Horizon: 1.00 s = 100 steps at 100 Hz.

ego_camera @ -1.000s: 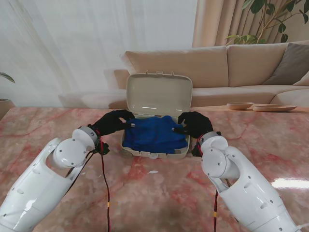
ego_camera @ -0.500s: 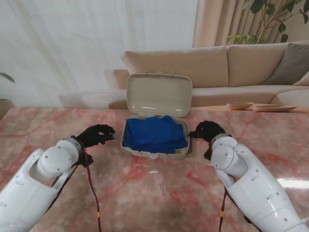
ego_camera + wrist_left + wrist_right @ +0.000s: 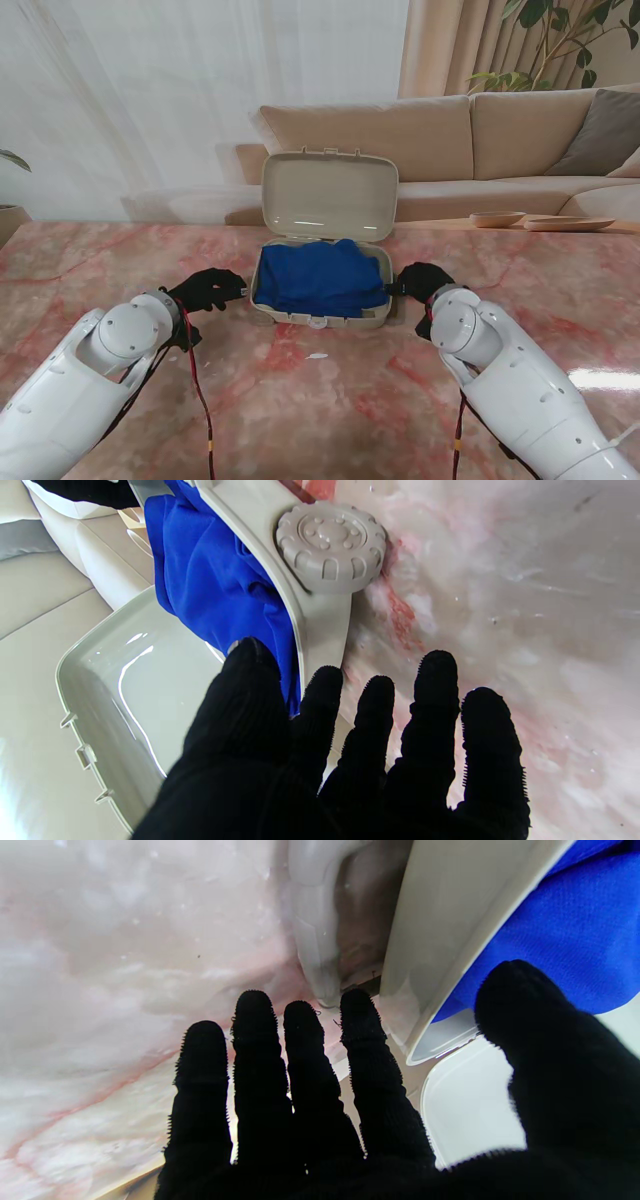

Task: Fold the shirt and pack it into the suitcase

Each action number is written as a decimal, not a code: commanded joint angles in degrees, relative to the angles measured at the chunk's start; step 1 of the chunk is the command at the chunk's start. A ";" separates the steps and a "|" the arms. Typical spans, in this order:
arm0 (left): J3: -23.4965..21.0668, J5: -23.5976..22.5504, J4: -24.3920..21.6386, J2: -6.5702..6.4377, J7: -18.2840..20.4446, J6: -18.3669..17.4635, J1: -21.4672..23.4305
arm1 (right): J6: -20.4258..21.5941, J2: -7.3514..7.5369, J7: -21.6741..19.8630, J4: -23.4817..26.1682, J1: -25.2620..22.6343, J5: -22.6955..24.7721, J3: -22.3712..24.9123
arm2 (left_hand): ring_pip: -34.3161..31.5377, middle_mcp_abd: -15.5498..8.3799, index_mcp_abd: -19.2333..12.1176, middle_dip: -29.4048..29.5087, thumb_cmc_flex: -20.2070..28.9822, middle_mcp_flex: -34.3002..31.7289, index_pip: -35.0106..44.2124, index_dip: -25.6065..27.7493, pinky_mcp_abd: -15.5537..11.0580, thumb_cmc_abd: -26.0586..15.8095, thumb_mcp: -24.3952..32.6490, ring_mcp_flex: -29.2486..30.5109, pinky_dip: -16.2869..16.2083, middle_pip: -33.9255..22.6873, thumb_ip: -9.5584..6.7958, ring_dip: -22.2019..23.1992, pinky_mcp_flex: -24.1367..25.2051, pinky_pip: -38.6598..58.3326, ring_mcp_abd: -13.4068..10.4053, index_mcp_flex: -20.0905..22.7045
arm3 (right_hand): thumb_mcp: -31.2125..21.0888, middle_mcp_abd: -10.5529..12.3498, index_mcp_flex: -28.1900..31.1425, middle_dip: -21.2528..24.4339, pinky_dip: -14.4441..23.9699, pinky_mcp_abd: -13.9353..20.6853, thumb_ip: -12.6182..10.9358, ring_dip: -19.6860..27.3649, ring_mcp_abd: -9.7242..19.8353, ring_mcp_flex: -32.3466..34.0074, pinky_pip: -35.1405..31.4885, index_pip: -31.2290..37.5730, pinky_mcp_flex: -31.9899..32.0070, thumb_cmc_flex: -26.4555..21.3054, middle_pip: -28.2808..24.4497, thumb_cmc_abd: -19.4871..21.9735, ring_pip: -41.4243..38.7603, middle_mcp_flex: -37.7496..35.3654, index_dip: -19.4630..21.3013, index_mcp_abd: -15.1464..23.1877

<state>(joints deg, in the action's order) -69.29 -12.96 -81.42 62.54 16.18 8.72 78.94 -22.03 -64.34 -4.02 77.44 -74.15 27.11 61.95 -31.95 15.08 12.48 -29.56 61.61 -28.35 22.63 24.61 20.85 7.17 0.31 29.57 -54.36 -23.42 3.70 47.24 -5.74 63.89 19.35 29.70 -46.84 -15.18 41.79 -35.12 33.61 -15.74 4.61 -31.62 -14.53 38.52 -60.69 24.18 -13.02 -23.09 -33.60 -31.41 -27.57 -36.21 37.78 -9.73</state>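
Folded blue cloth shirt (image 3: pixel 322 278): lies inside open beige plastic suitcase (image 3: pixel 322 315), frame centre; black-gloved left hand (image 3: pixel 208 289) and right hand (image 3: pixel 420 281) flank it equally, fingers apart, empty.

1. The stand view is bright and evenly lit; daylight comes through the sheer curtain (image 3: pixel 200 90) in the upper left of the frame, which is nearly blown out to white.
2. A glare patch sits on the table (image 3: pixel 600 378) at the right edge.
3. Soft, short shadows lie beside the suitcase (image 3: pixel 320 318) at frame centre.
4. In the left wrist view the marble at the right is smeared and washed pale; the lid shows bright streak reflections.
5. In the right wrist view the marble at the upper left is hazy and overexposed, and the black glove loses detail.
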 commanded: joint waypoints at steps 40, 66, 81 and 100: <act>0.34 -0.36 0.22 -0.52 2.81 -3.27 1.52 | 4.39 -0.17 -1.43 -1.19 -1.11 -1.35 -0.80 | 1.50 -0.22 -2.24 0.22 1.79 -1.60 2.99 3.44 1.41 -1.59 -1.99 -2.21 -0.22 1.34 -0.43 0.04 1.45 -0.69 1.35 1.85 | -1.84 -0.34 1.60 0.98 0.15 -0.55 -2.49 1.19 -0.02 -0.40 -0.61 -0.16 0.06 0.31 -1.10 -0.63 -0.71 0.12 0.80 0.87; -0.28 -0.68 -0.92 -0.87 3.66 -3.85 2.84 | 6.26 0.02 -1.47 0.34 -2.75 -1.33 -0.49 | 1.61 -0.17 -2.55 0.29 1.67 -1.82 2.90 3.38 1.36 -1.70 -2.01 -2.31 -0.26 1.40 -0.46 -0.03 1.57 -0.76 1.52 1.84 | -1.68 -0.42 1.53 1.07 0.23 -0.80 -2.51 1.20 0.11 -0.44 -0.75 -0.01 0.16 -0.13 -1.07 -0.22 -0.75 0.01 0.89 0.77; -0.50 -1.05 -1.50 -1.10 4.31 -4.06 3.36 | 6.82 0.30 -1.89 2.56 -4.50 -0.89 0.31 | 1.64 -0.11 -2.53 0.35 1.55 -1.78 2.70 3.28 1.35 -1.87 -2.02 -2.30 -0.28 1.53 -0.46 -0.04 1.56 -0.79 1.49 1.81 | -1.10 -0.42 1.47 1.15 0.18 -0.80 -2.53 1.27 0.04 -0.49 -0.63 -0.03 0.21 -0.42 -0.92 0.07 -0.53 -0.01 0.91 0.76; -0.85 -1.46 -2.16 -1.33 4.89 -4.26 4.07 | 8.44 0.55 -2.41 4.44 -6.45 -1.08 1.04 | 1.84 -0.09 -2.55 0.39 1.52 -1.76 2.56 3.26 1.34 -1.94 -2.04 -2.48 -0.26 1.63 -0.45 -0.15 1.67 -0.90 1.58 1.90 | -0.52 -0.41 1.55 1.21 0.18 -0.79 -2.66 1.30 -0.15 -0.55 -0.62 -0.05 0.21 -0.60 -0.67 0.28 -0.22 -0.05 0.94 0.81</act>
<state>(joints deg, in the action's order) -70.31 -14.20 -83.08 61.25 20.62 4.70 82.27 -14.30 -63.54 -5.15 81.15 -79.27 26.67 63.33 -31.93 15.08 13.97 -29.55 61.63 -28.36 24.68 27.62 20.87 7.17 0.31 29.15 -54.35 -22.83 3.70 47.24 -5.08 63.85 19.37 29.98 -48.04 -15.09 41.72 -34.98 33.60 -15.74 4.61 -31.62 -14.53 38.51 -60.71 23.52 -13.12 -23.12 -34.67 -31.27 -27.67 -36.32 38.17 -16.16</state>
